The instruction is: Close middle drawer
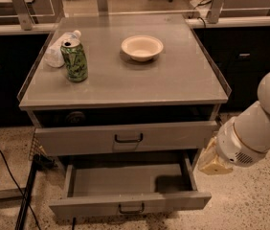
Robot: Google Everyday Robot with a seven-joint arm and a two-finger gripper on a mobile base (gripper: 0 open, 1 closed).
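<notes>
Middle drawer (125, 180) stands pulled out; the gripper (214, 162), fully shut, hangs beside the drawer's right wall and should push the front squarely near the handle (131, 208).

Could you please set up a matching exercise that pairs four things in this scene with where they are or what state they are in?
Things:
1. green can
2. cream bowl
3. middle drawer
4. gripper

Places or states:
A. pulled far out
B. in the air beside the middle drawer's right side
C. upright on the left side of the cabinet top
D. near the middle of the cabinet top, towards the back

Pairs: 1-C; 2-D; 3-A; 4-B
</notes>
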